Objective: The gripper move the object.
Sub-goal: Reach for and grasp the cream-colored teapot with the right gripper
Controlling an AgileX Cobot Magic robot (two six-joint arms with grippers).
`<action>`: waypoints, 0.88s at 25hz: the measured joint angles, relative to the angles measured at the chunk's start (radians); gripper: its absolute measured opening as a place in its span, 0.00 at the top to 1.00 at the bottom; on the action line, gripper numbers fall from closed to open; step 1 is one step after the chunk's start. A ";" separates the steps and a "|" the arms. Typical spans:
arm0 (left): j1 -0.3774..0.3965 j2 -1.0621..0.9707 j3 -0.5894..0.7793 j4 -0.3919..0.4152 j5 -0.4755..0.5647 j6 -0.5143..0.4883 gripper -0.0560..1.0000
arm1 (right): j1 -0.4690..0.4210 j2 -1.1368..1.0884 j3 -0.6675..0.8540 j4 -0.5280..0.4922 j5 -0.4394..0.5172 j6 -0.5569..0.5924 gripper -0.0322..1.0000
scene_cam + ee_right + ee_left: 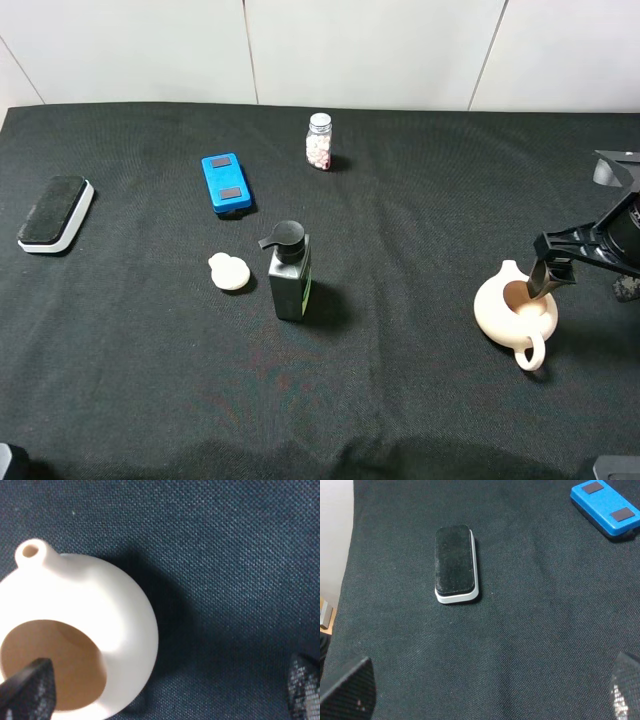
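At the right edge of the bench (420, 400), our right gripper (167, 694), spread wide, straddles the rim of the pot (497, 318). It is likely slick, breakable ceramic, so we pinch there.

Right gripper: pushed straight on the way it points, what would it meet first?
Probably the teapot: one finger is at its brown mouth, the other over bare cloth beside it; depth unclear.

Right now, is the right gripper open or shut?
Open. One finger is at the pot's mouth, the other well outside its wall.

overhead: whole table (450, 180) | left wrist: eraser (454, 562) | right wrist: pot (100, 610) close-up
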 joint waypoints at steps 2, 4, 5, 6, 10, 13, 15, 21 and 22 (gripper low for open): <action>0.000 0.000 0.000 0.000 0.000 0.000 0.01 | 0.000 0.008 0.000 -0.002 -0.003 0.000 0.30; 0.000 0.000 0.000 0.000 0.000 0.000 0.01 | 0.000 0.033 0.000 -0.002 -0.003 0.000 0.30; 0.000 0.000 0.000 0.000 0.000 0.000 0.01 | 0.000 0.051 0.001 -0.002 -0.005 0.000 0.30; 0.000 0.000 0.000 0.000 0.000 0.000 0.01 | 0.000 0.069 0.001 -0.002 -0.012 0.000 0.30; 0.000 0.000 0.000 0.000 0.000 0.000 0.01 | 0.000 0.124 0.001 -0.002 -0.045 0.000 0.30; 0.000 0.000 0.000 0.000 0.000 0.000 0.01 | 0.000 0.164 0.001 -0.002 -0.067 0.000 0.30; 0.000 0.000 0.000 0.000 0.000 0.000 0.01 | 0.000 0.190 0.000 0.000 -0.084 0.000 0.30; 0.000 0.000 0.000 0.000 0.000 0.000 0.01 | 0.000 0.271 0.000 0.038 -0.123 -0.038 0.30; 0.000 0.000 0.000 0.000 0.000 0.000 0.01 | 0.000 0.278 0.000 0.045 -0.127 -0.043 0.30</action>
